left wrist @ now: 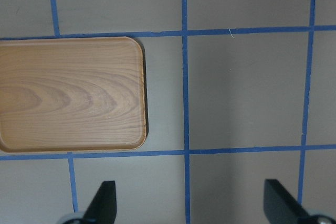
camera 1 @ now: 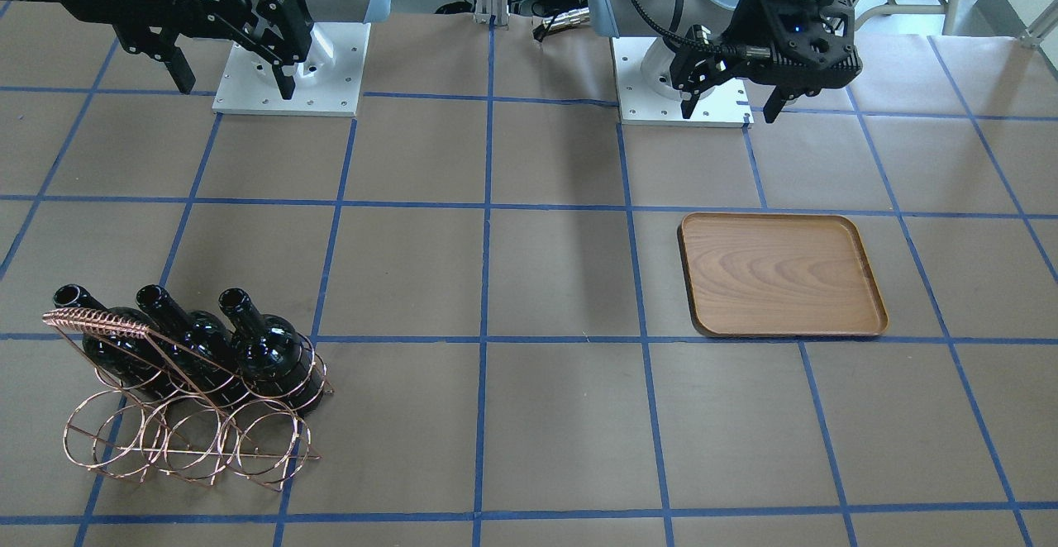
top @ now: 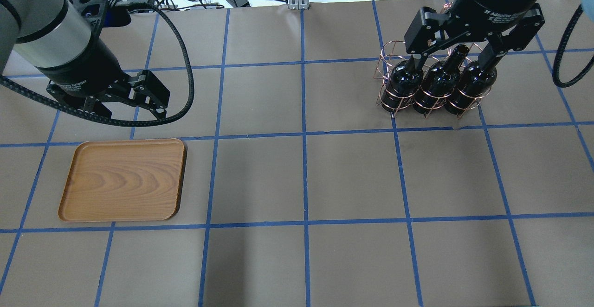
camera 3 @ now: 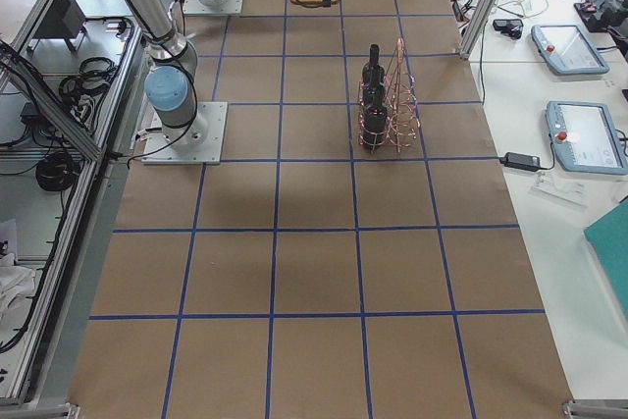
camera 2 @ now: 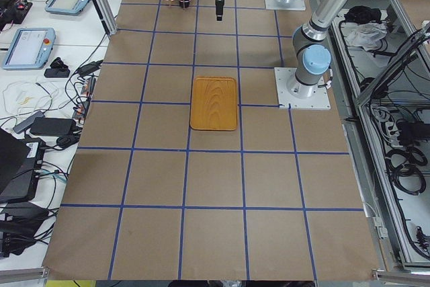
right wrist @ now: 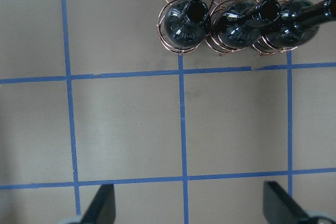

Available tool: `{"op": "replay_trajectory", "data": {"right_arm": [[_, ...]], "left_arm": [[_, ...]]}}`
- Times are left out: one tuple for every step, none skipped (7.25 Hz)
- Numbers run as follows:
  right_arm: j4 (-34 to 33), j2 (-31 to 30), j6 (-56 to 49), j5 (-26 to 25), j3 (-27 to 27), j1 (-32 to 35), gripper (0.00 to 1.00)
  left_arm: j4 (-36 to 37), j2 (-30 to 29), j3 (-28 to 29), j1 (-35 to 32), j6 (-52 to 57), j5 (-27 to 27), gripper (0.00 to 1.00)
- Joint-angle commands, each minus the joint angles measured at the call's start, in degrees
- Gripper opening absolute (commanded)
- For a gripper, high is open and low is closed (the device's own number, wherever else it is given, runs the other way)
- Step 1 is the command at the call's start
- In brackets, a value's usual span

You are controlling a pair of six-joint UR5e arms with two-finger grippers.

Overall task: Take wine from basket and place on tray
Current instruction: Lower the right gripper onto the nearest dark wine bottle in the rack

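3 glossy near-black glass wine bottles (camera 1: 264, 353) lean side by side in the copper-coloured wire-loop basket (camera 1: 190, 448). The flat light-brown wooden tray (camera 1: 781, 274), well apart, holds nothing. The glass is likely heavy, stiff, slippery and breakable, so the neck seems the best hold. The right gripper (right wrist: 189, 205) and left gripper (left wrist: 191, 203) both gape wide, empty.

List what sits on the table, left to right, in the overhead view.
Wooden tray → wire basket with three wine bottles standing side by side in it.
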Motion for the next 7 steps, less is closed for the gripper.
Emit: {"op": "replay_trajectory", "data": {"right_arm": [[0.17, 0.02, 0.15, -0.13, 0.04, 0.01, 1.0], [0.08, 0.02, 0.15, -0.31, 0.04, 0.01, 1.0], [0.08, 0.54, -0.2, -0.31, -0.05, -0.42, 1.0], [0.08, 1.85, -3.51, -2.4, -0.14, -1.82, 1.0], [-0.96, 5.96, -5.37, -1.9, -0.92, -5.23, 1.0], [-3.41, 9.83, -7.73, -1.89, -1.36, -8.66, 1.0], [-4.91, 12.82, -8.89, -1.81, -1.28, -10.08, 1.0]], "left_arm": [[-0.13, 0.04, 0.0, -0.13, -0.07, 0.22, 1.0], [-0.13, 0.04, 0.0, -0.05, -0.07, 0.14, 1.0], [-0.13, 0.04, 0.0, -0.14, -0.07, 0.05, 1.0], [-0.13, 0.21, -0.08, -0.14, -0.07, 0.05, 1.0], [-0.3, 0.21, -0.09, -0.14, -0.33, 0.13, 1.0], [-0.3, 0.21, -0.09, -0.05, -0.08, 0.22, 1.0], [-0.13, 0.13, -0.09, 0.13, -0.07, 0.22, 1.0]]}}
